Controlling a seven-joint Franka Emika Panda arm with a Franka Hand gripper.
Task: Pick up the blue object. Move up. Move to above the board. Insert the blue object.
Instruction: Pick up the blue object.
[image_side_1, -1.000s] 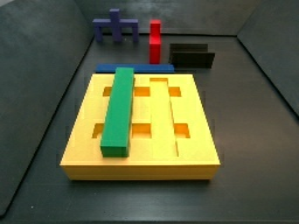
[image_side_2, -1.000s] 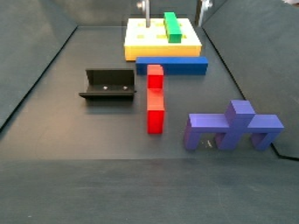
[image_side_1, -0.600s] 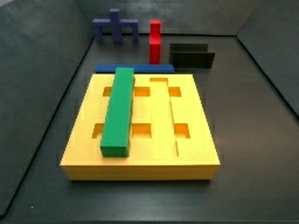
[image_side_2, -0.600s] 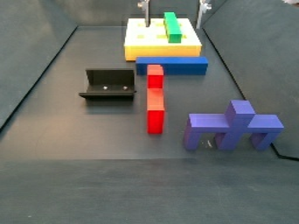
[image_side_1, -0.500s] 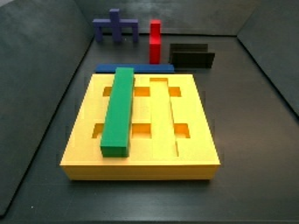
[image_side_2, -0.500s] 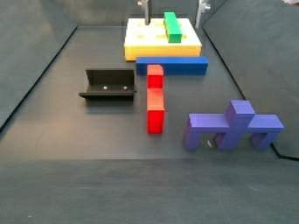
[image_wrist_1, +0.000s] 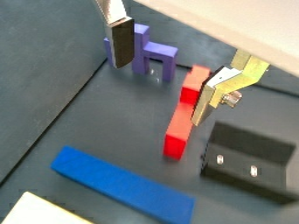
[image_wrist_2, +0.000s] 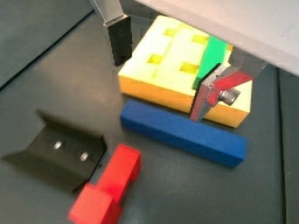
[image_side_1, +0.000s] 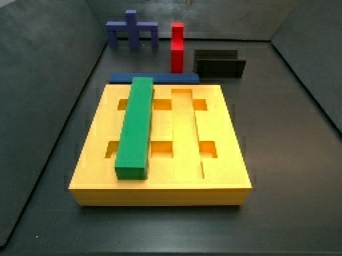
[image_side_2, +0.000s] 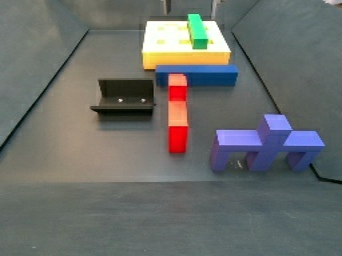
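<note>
Blue, long and square-edged, the blue object (image_wrist_2: 184, 131) lay flat on the dark floor (image_side_2: 80, 130), its long side just beside the near edge of the board (image_side_2: 187, 50) and running parallel to it; whether the two touched we could not tell. In both wrist views we saw the gripper (image_wrist_2: 163, 59) hanging above that bar, its silver fingers (image_wrist_1: 119, 40) spread wide apart with nothing between them. Only one side view showed the gripper. The green bar (image_side_1: 135, 125) sat in one long groove of the board, reaching nearly from edge to edge, while the other long groove lay open. The red bar (image_side_2: 177, 115) lay end-on toward the blue object, the fixture (image_side_2: 122, 98) stood beside it, and the purple-blue pronged block (image_side_2: 267, 144) sat well apart, with bare floor around them.
</note>
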